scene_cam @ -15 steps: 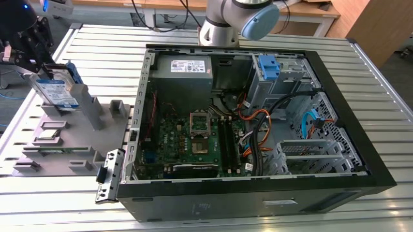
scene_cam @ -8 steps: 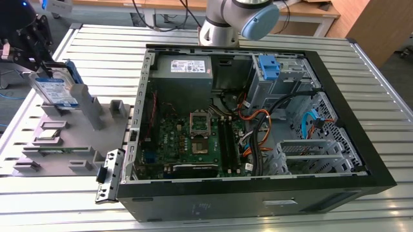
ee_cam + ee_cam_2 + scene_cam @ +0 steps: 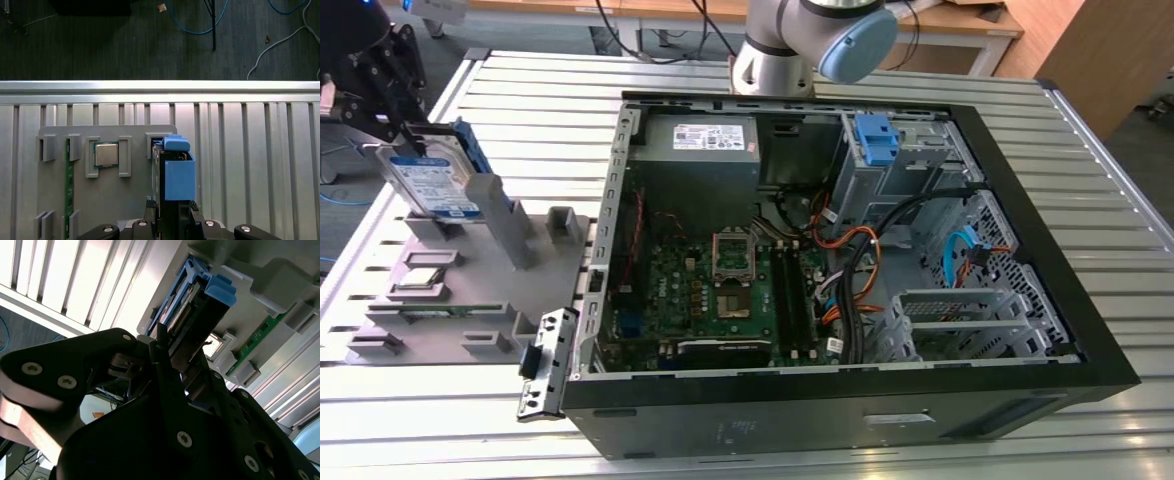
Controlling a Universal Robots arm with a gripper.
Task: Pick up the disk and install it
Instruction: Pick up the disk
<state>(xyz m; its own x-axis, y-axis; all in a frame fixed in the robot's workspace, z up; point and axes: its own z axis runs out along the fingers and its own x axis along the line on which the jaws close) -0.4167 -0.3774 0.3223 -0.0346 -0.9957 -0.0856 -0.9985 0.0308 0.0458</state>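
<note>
Disk (image 3: pixel 435 180) upright in grey fixture (image 3: pixel 494 290), blue-and-white label on its face, gripper (image 3: pixel 172 212) pinching its top edge

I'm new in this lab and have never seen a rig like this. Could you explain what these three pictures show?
The machine is a robot arm standing at a slatted metal table. The exterior view comes from a camera off the arm that looks down on the whole scene. The two wrist views come from cameras riding on the arm, near its gripper.

On the table lies an open computer case. Beside it, toward the exterior view's left, is a grey holder for parts. The disk stands in it on edge, in a blue frame, and a processor chip sits in a slot nearby. The gripper is right at the disk's upper end.
</note>
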